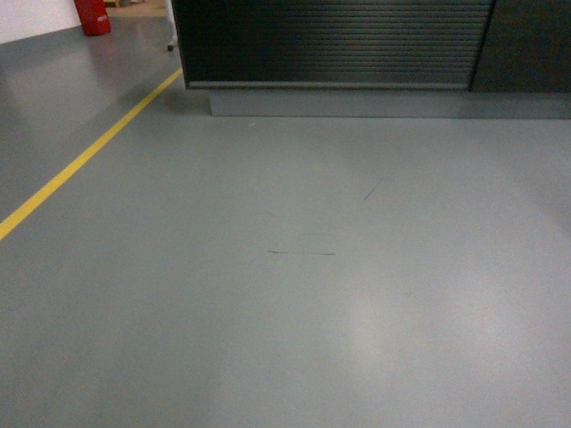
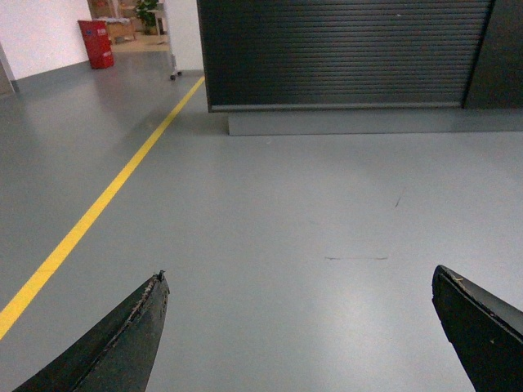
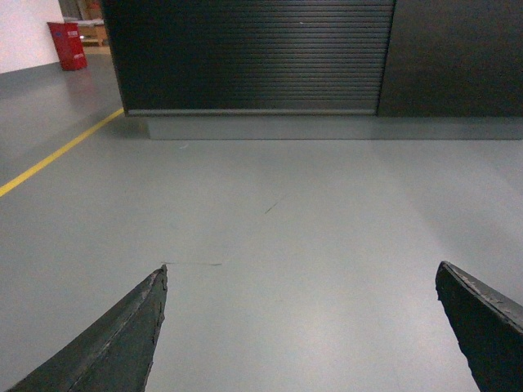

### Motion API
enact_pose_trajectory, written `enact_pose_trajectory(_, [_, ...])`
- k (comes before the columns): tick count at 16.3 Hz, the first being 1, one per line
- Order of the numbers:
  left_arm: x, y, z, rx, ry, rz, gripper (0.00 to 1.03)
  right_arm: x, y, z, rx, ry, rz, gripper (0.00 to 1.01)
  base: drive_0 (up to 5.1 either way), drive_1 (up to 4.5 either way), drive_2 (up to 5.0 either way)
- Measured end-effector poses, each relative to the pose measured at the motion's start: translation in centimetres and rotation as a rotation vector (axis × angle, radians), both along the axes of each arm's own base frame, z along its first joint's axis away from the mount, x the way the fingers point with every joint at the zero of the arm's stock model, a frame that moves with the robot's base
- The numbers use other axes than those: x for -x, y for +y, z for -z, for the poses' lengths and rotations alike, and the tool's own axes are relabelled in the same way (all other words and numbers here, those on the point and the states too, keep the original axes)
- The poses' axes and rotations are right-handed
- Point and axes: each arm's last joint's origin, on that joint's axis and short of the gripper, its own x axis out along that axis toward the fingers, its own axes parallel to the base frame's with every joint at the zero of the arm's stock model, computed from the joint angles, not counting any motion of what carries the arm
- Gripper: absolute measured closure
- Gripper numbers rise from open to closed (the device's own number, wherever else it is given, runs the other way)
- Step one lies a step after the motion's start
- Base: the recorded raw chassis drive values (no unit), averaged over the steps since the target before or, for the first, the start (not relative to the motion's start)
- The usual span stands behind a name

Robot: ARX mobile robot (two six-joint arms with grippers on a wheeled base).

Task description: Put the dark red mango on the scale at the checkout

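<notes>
The checkout [image 1: 330,45] shows as a dark counter front of black horizontal slats across the top of the head view, also ahead in the left wrist view [image 2: 343,53] and the right wrist view [image 3: 253,57]. Its top is out of view. The dark red mango and the scale are out of view. My left gripper [image 2: 301,282] is open over bare grey floor, with nothing between its black fingers [image 2: 122,343]. My right gripper [image 3: 301,273] is likewise open and empty. Neither gripper appears in the head view.
A yellow floor line [image 1: 85,160] runs diagonally along the left. A red bin [image 1: 92,16] stands far left by the white wall. A grey plinth [image 1: 357,102] runs under the counter, with a plain dark panel [image 1: 526,45] to its right.
</notes>
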Motion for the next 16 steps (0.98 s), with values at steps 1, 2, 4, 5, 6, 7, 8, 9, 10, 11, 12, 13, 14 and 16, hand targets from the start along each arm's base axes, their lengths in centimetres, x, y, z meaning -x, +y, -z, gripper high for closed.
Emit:
enact_pose_trajectory(1, [0.0,0.0,0.0,0.0,0.0,0.0,0.05,0.0,0.0,0.0,0.0,0.0,0.0,0.03,0.0,0.0,0.0])
enact_pose_trajectory(2, [0.0,0.0,0.0,0.0,0.0,0.0,0.05,0.0,0.0,0.0,0.0,0.0,0.0,0.03,0.0,0.0,0.0])
enact_pose_trajectory(4, [0.0,0.0,0.0,0.0,0.0,0.0,0.05,0.0,0.0,0.0,0.0,0.0,0.0,0.03,0.0,0.45,-0.4])
enact_pose_trajectory(5, [0.0,0.0,0.0,0.0,0.0,0.0,0.05,0.0,0.0,0.0,0.0,0.0,0.0,0.03,0.0,4.25,-4.3])
enact_pose_trajectory(6, [0.0,0.0,0.0,0.0,0.0,0.0,0.05,0.0,0.0,0.0,0.0,0.0,0.0,0.03,0.0,4.26,-4.3])
enact_pose_trajectory(7, [0.0,0.0,0.0,0.0,0.0,0.0,0.05,0.0,0.0,0.0,0.0,0.0,0.0,0.03,0.0,4.3,-4.2])
enact_pose_trajectory(8, [0.0,0.0,0.0,0.0,0.0,0.0,0.05,0.0,0.0,0.0,0.0,0.0,0.0,0.03,0.0,4.31,-4.2])
enact_pose_trajectory(9, [0.0,0.0,0.0,0.0,0.0,0.0,0.05,0.0,0.0,-0.02,0.0,-0.002,0.0,0.03,0.1,4.33,-4.2])
enact_pose_trajectory(10, [0.0,0.0,0.0,0.0,0.0,0.0,0.05,0.0,0.0,0.01,0.0,0.002,0.0,0.03,0.0,4.31,-4.2])
enact_pose_trajectory(11, [0.0,0.0,0.0,0.0,0.0,0.0,0.05,0.0,0.0,0.0,0.0,0.0,0.0,0.03,0.0,4.31,-4.2])
enact_pose_trajectory(12, [0.0,0.0,-0.01,0.0,-0.001,0.0,0.05,0.0,0.0,0.01,0.0,0.001,0.0,0.03,0.0,4.3,-4.3])
enact_pose_trajectory(13, [0.0,0.0,0.0,0.0,0.0,0.0,0.05,0.0,0.0,0.0,0.0,0.0,0.0,0.03,0.0,4.3,-4.3])
enact_pose_trajectory(14, [0.0,0.0,-0.01,0.0,-0.001,0.0,0.05,0.0,0.0,0.03,0.0,0.003,0.0,0.03,0.0,4.34,-4.2])
enact_pose_trajectory(16, [0.0,0.0,-0.02,0.0,-0.002,0.0,0.05,0.0,0.0,0.01,0.0,0.001,0.0,0.03,0.1,4.41,-4.2])
